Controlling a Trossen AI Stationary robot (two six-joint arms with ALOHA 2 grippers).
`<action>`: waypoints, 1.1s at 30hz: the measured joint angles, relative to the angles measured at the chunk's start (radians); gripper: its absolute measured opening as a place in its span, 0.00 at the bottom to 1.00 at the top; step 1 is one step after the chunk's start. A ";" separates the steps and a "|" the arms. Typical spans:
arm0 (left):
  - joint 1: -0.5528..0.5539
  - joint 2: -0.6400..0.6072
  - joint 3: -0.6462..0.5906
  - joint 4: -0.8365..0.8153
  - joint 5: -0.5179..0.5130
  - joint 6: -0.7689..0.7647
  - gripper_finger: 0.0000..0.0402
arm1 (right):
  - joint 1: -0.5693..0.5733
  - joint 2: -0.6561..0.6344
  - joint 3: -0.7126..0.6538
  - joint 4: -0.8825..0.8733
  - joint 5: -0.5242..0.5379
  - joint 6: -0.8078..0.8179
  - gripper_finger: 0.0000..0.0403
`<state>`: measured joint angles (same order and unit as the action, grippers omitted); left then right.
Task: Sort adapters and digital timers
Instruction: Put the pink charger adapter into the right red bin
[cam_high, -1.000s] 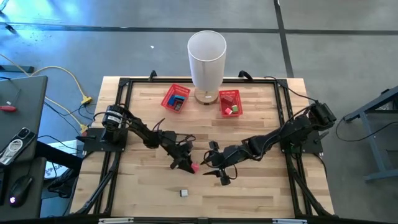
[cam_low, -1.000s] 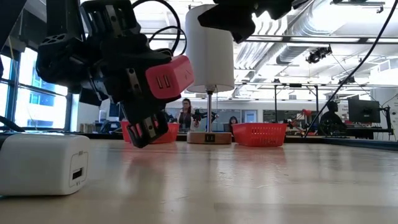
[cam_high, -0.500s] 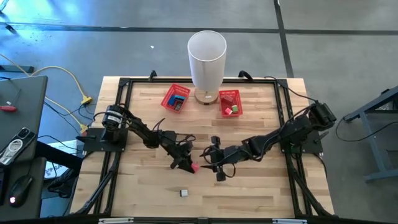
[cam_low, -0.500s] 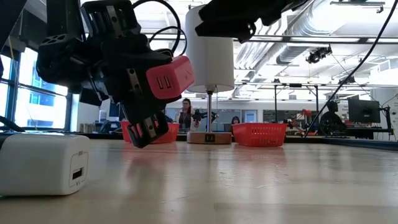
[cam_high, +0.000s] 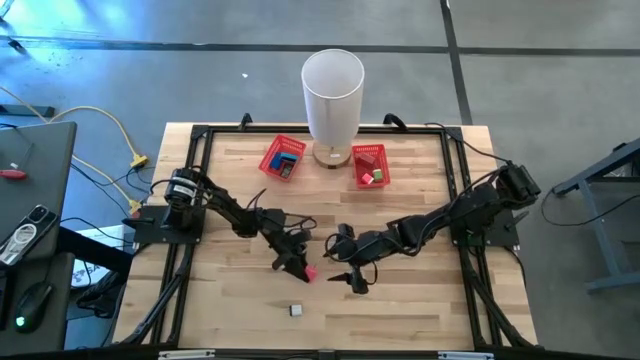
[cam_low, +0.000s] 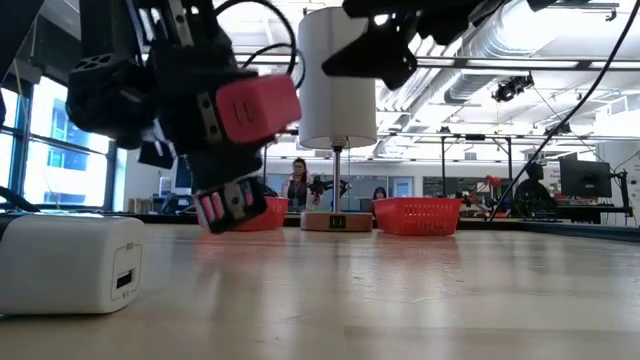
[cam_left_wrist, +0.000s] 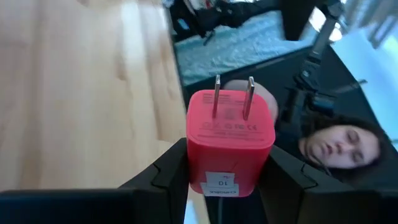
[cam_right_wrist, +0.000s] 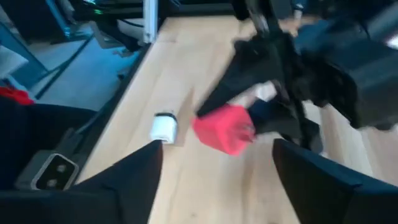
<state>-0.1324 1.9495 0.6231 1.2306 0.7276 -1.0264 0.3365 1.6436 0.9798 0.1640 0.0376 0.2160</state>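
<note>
A: Where's the red adapter (cam_left_wrist: 231, 138)?
B: Clamped in the left gripper (cam_high: 300, 268), lifted off the worktop (cam_high: 420, 300) just below frame centre, prongs outward.
A: And the right gripper (cam_high: 347, 273)?
B: Right beside it, fingers spread, holding nothing.
A: Which step?
B: Looks like a handover, or a carry to a red bin (cam_high: 283, 157) at upper centre. Next needs a clear path there. A white adapter (cam_high: 296, 310) waits lower down.
</note>
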 joint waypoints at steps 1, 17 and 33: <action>0.000 0.000 0.013 -0.006 0.020 0.003 0.34 | -0.004 0.000 0.000 -0.009 0.008 0.001 0.77; 0.059 0.000 0.207 -0.314 0.209 0.060 0.34 | 0.040 0.000 0.000 -0.010 -0.010 -0.113 0.90; 0.074 0.000 0.276 -0.372 0.199 0.031 0.34 | 0.024 0.012 0.000 -0.008 0.031 -0.214 0.84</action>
<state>-0.0588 1.9495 0.8988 0.8583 0.9268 -0.9958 0.3602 1.6552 0.9800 0.1557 0.0683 0.0020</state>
